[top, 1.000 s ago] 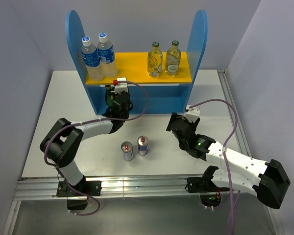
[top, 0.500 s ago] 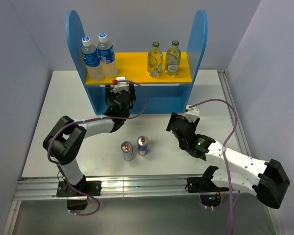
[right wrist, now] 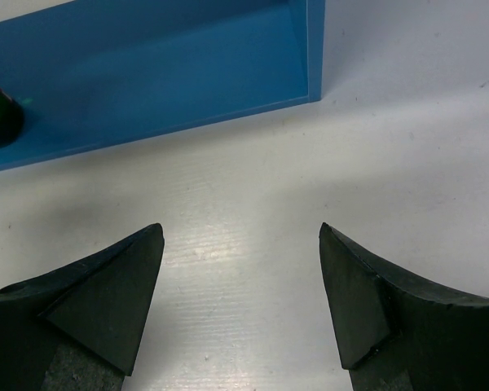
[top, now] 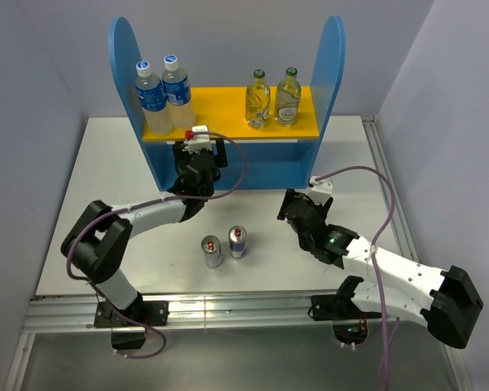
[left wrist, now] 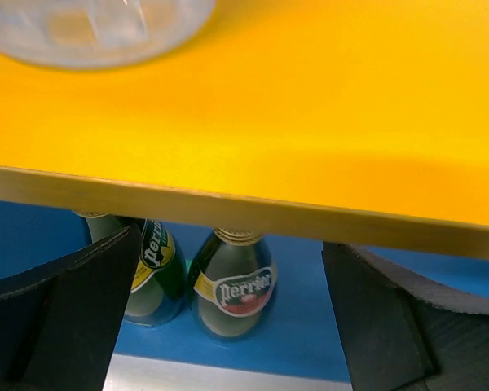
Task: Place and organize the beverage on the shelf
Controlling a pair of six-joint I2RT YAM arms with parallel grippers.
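Yellow board (left wrist: pixel 310 106) hides the necks of both green bottles (left wrist: pixel 232 285) — blurred bottle base (left wrist: pixel 90 28) cropped at top.

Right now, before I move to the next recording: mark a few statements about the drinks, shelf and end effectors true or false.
1. Both cans stand on the table, off the shelf. True.
2. The green bottles stand on the yellow upper board. False: they stand on the blue lower level, under it.
3. The left end effector grips a green bottle. False: its jaws are open, holding nothing.
4. The right end effector is open and empty over the table. True.
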